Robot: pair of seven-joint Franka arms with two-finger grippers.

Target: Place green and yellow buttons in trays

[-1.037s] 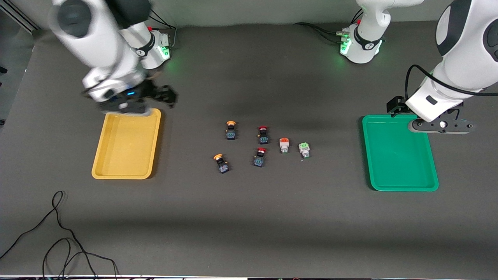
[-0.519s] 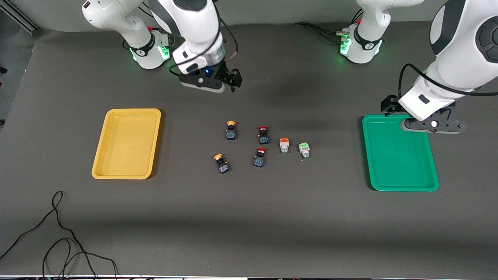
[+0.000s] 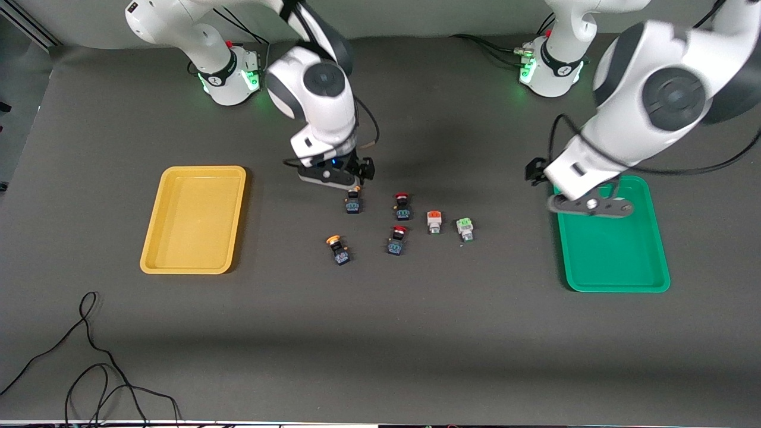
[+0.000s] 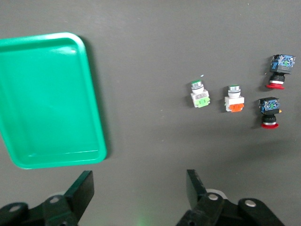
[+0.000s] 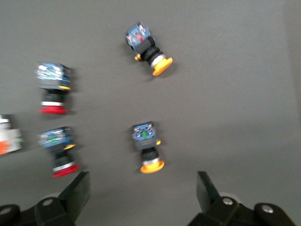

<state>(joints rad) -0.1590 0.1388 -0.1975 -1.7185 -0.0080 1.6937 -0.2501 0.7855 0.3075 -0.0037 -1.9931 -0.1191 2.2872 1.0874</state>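
Observation:
Two yellow-capped buttons lie mid-table, one [image 3: 353, 204] [image 5: 146, 146] farther from the front camera than the other [image 3: 339, 248] [image 5: 148, 47]. The green-capped white button [image 3: 465, 229] [image 4: 199, 94] lies toward the left arm's end of the cluster. The yellow tray [image 3: 193, 220] and the green tray [image 3: 618, 255] [image 4: 47, 99] hold nothing. My right gripper [image 3: 336, 177] [image 5: 143, 188] is open and empty, over the farther yellow button. My left gripper [image 3: 590, 205] [image 4: 139, 188] is open and empty, over the green tray's edge that faces the buttons.
Two red-capped black-blue buttons [image 3: 402, 205] [image 3: 397, 239] and an orange-capped white button [image 3: 434, 221] lie between the yellow ones and the green one. A black cable [image 3: 89, 356] loops on the table near the front camera at the right arm's end.
My right gripper swept from over the yellow tray to over the button cluster. My left gripper moved across the green tray toward the buttons. No button moved.

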